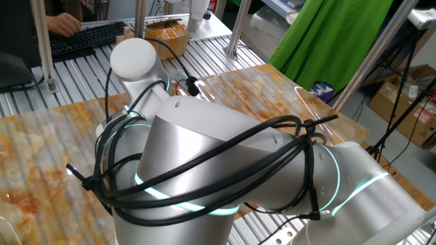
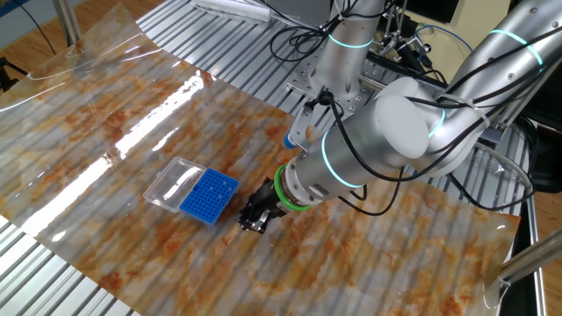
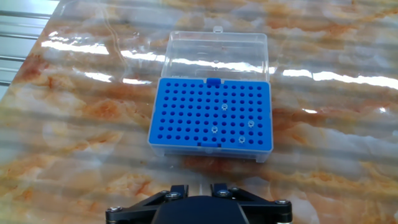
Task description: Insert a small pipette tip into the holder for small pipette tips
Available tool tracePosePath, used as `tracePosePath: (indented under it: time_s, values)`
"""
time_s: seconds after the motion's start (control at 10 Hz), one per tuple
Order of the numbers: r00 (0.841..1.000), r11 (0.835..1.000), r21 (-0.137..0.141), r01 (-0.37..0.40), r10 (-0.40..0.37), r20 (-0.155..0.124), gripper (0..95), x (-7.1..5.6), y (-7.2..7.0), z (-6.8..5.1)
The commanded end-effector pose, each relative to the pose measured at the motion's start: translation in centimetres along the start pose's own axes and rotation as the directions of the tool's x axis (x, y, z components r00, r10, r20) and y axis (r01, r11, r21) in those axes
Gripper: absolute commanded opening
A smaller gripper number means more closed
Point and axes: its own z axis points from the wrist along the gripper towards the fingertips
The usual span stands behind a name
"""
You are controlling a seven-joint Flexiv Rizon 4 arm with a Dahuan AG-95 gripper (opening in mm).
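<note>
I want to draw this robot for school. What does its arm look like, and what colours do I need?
The arm is made of fat, rounded silver tubes with glowing pale turquoise rings at the joints. Black cables loop around the outside, tied on with thin black straps. Near the wrist sits a bright green ring, and after it comes the small black gripper with its jaws.

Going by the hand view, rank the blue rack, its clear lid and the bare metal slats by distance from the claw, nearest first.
1. Blue rack, straight ahead of the claw, mid-frame.
2. Clear lid, lying open flat behind the rack's far edge.
3. Metal slats, far top-left corner, beyond the marbled sheet.
</note>
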Motion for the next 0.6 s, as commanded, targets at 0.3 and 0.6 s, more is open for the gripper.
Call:
tracePosePath:
  time_s: [0.3,0.6]
  values:
    - [1.0,1.0,-0.004,0.002,-0.002,-0.001,19.0,0.11,-0.14,0.08]
    - [1.0,1.0,-0.01,0.005,-0.005,-0.001,19.0,0.17,-0.24,0.12]
